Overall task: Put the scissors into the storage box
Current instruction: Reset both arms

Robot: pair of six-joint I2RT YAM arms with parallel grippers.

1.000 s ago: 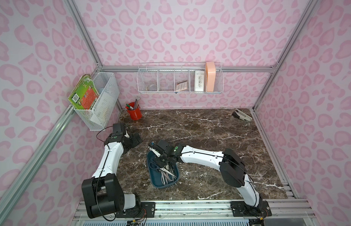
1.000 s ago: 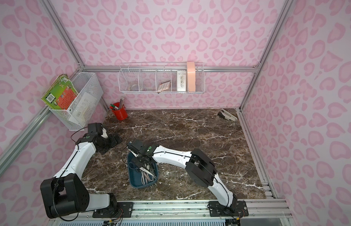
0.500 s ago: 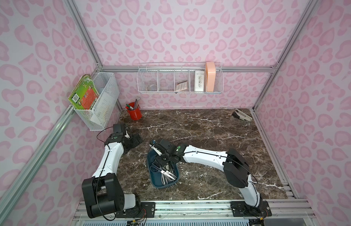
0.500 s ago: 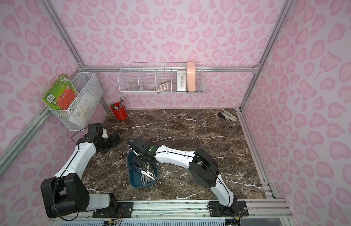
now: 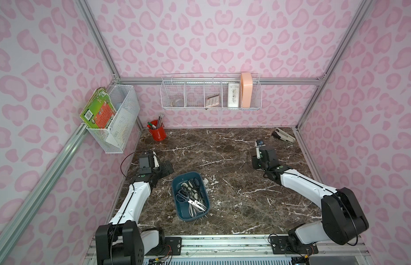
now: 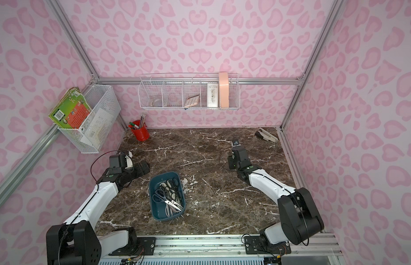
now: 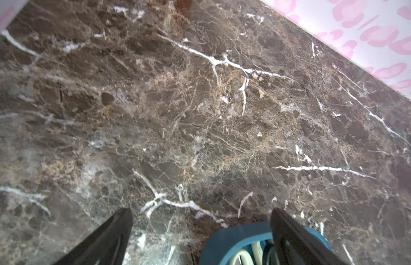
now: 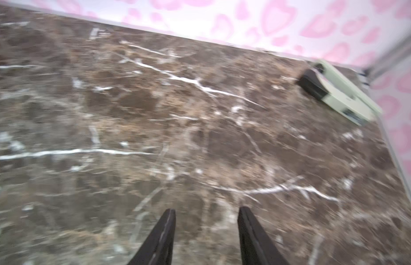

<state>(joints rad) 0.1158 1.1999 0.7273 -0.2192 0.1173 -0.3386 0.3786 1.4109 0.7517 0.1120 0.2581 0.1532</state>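
Jaws spread and empty on my left arm (image 5: 137, 197) and right arm (image 5: 301, 183) alike, the right has swung back from the storage box (image 5: 182, 212), where the scissors (image 5: 190, 202) lie heaped, none left on the worktop (image 5: 234, 183), so the task looks finished.

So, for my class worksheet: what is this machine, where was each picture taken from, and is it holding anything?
Two white-and-black robot arms stand at the near edge of a brown marble table. Two pictures look down from overhead, side by side; two come from cameras on the arms' wrists. On the table sits a shallow dark teal plastic storage box, with a heap of metal-bladed scissors inside. A red pencil cup and a grey-white stapler sit at the far corners. Each arm ends in a two-fingered pincer: the left pincer and the right pincer both stand open and hold nothing.
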